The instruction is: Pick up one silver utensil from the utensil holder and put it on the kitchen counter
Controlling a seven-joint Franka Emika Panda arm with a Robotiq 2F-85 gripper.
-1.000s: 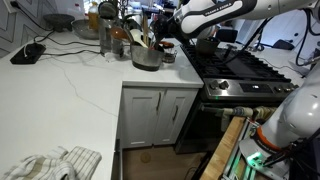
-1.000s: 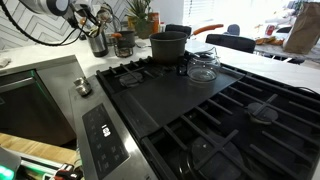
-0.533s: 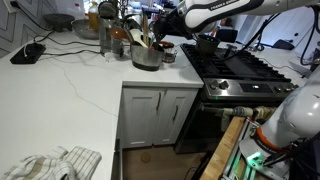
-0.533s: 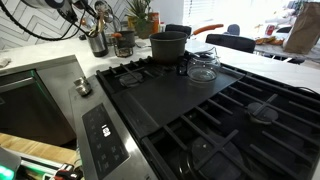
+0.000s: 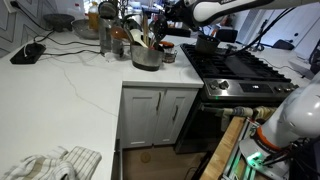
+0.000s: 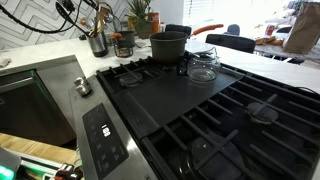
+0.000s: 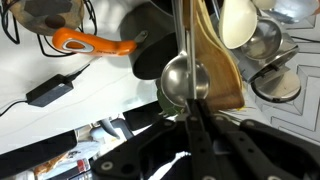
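The utensil holder (image 5: pixel 146 57) is a round grey metal pot with wooden and dark handles, at the counter's back corner beside the stove; it also shows in an exterior view (image 6: pixel 98 44). My gripper (image 5: pixel 166 14) hangs above it. In the wrist view my gripper (image 7: pixel 195 118) is shut on a silver utensil (image 7: pixel 180 80) with a round bowl and a thin handle, next to a wooden spatula (image 7: pixel 215 62). The white kitchen counter (image 5: pixel 60 85) spreads to the left and shows below in the wrist view (image 7: pixel 100 105).
Tall glass jars (image 5: pixel 107 35) stand behind the holder. The black stove (image 5: pixel 240 65) (image 6: pixel 190 100) carries a dark pot (image 6: pixel 168 46) and a glass kettle (image 6: pixel 204 65). A black adapter (image 5: pixel 30 52) (image 7: pixel 52 90) and a cloth (image 5: pixel 55 163) lie on the counter.
My gripper has risen above the holder with the silver utensil in it. In the stove-side view the arm has moved up out of the picture, leaving only its cable and the gripper's fingertips.
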